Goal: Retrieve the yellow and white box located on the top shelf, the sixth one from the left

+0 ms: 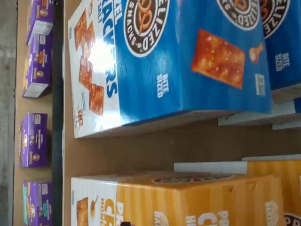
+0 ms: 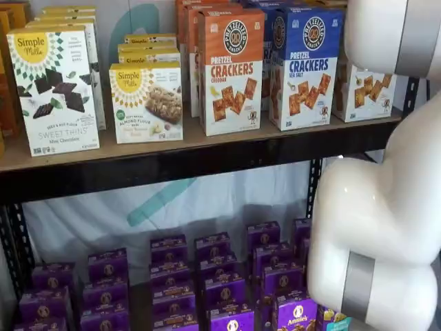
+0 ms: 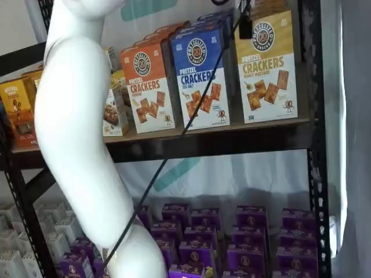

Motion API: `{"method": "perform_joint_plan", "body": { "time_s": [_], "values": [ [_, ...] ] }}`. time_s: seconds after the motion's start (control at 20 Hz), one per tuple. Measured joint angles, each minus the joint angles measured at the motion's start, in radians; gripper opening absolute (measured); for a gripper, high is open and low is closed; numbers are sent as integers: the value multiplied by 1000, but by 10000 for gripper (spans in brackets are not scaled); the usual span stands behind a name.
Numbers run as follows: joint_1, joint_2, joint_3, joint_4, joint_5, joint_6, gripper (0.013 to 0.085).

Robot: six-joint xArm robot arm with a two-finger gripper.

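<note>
Rightmost, yellow and white box (image 3: 268, 66) at top shelf (image 3: 232, 141) edge, pincer (image 3: 246, 26) state unclear

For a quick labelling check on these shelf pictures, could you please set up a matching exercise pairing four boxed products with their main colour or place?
Things:
1. yellow and white box
2. Sea Salt cracker carton
3. Cheddar cracker carton
4. small purple boxes

Descriptions:
A. orange upper part
B. on the lower level
C. blue upper part
D. at the right end of the top shelf

Pairs: 1-D, 2-C, 3-A, 4-B
</note>
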Motion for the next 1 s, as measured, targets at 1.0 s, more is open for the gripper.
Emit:
{"method": "perform_joint_plan", "body": {
  "time_s": [1.0],
  "values": [
    [82, 42, -42, -150, -13, 32, 850]
  ]
}}
